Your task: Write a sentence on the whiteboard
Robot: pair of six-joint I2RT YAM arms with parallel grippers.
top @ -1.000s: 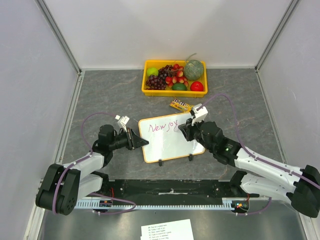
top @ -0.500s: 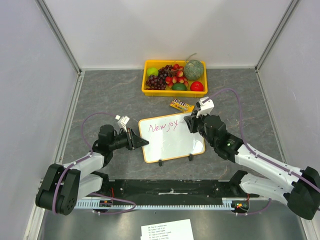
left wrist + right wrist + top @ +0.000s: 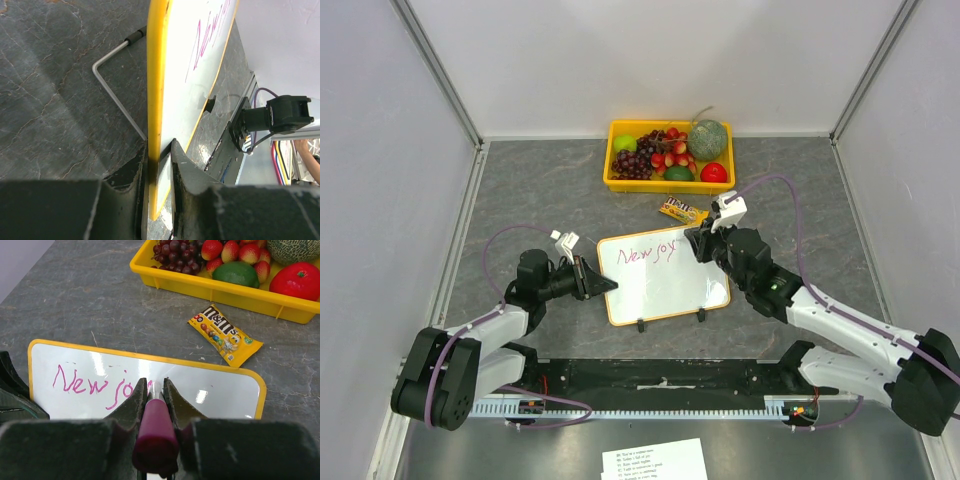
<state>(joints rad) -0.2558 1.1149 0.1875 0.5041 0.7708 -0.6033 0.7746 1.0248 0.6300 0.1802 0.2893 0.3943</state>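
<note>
The whiteboard (image 3: 665, 290), white with an orange-yellow frame, stands tilted on the table's middle. The sentence (image 3: 650, 253) is pink cursive along its top, reading roughly "New jo" plus a letter. My left gripper (image 3: 598, 283) is shut on the whiteboard's left edge; in the left wrist view the frame (image 3: 156, 90) sits between the fingers (image 3: 159, 156). My right gripper (image 3: 698, 243) is shut on a pink marker (image 3: 156, 435) over the board's upper right. In the right wrist view the whiteboard (image 3: 215, 390) and lettering (image 3: 85, 382) lie ahead of the gripper (image 3: 154, 383); the marker's tip is hidden.
A yellow tray (image 3: 612, 180) of fruit stands at the back middle. An M&M's packet (image 3: 679, 211) lies between the tray and the board. A printed paper sheet (image 3: 655, 460) lies at the near edge. The board's wire stand (image 3: 112, 85) rests behind it.
My right gripper with the marker has moved from the end of the lettering up toward the board's far right corner. The left gripper and board have not moved.
</note>
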